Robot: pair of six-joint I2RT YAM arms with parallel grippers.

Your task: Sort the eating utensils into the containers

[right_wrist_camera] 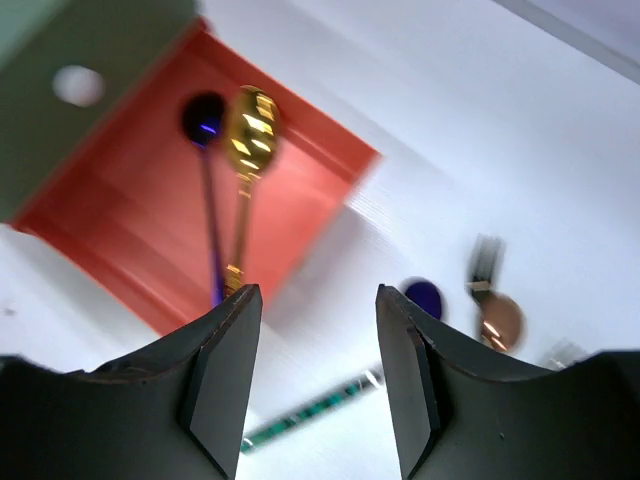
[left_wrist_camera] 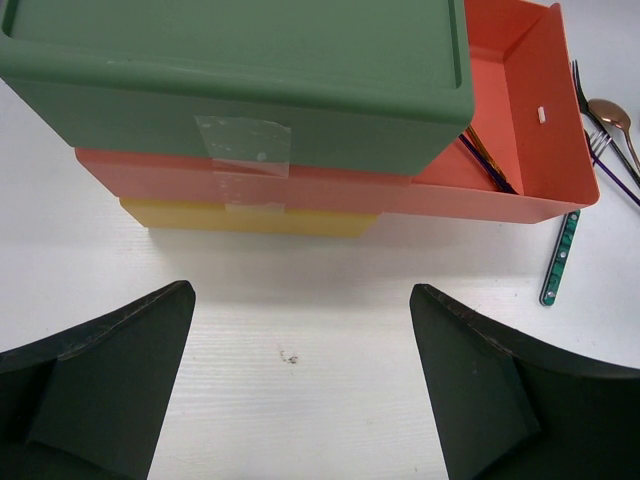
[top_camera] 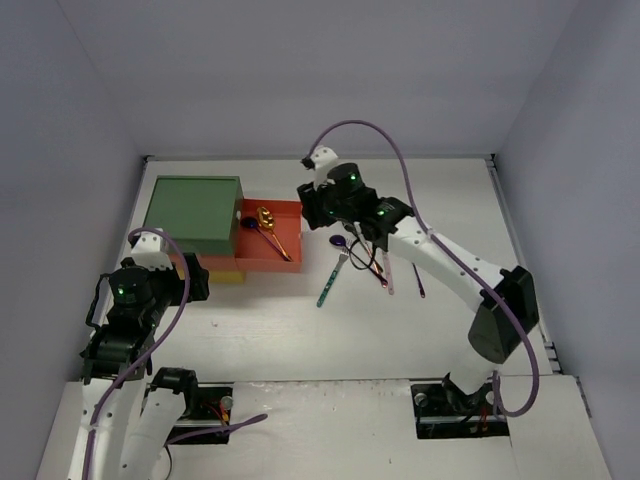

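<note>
Nearest, the left pincer point(left_wrist_camera: 300, 292) hangs released over bare tabletop point(left_wrist_camera: 300, 380), just short of the drawer unit point(top_camera: 193, 210). Its yellow drawer point(left_wrist_camera: 250, 217) sits pushed in at the bottom. The orange-red drawer point(top_camera: 285, 215) above is slid out to the right, with a gold spoon point(right_wrist_camera: 250, 130) and a dark blue spoon point(right_wrist_camera: 203, 115) lying side by side inside. Beyond that drawer's right edge the right pincer point(right_wrist_camera: 318, 295) hovers released, gripping nothing. Under it on the tabletop lie a green-handled utensil point(top_camera: 330, 282), a copper spoon point(right_wrist_camera: 498, 320) and, blurred, what may be another blue spoon point(right_wrist_camera: 422, 297).

drawers point(left_wrist_camera: 240, 80): 3 | spoons point(right_wrist_camera: 251, 125) in open drawer point(top_camera: 287, 214): 2 | robot arms point(top_camera: 440, 255): 2
</note>
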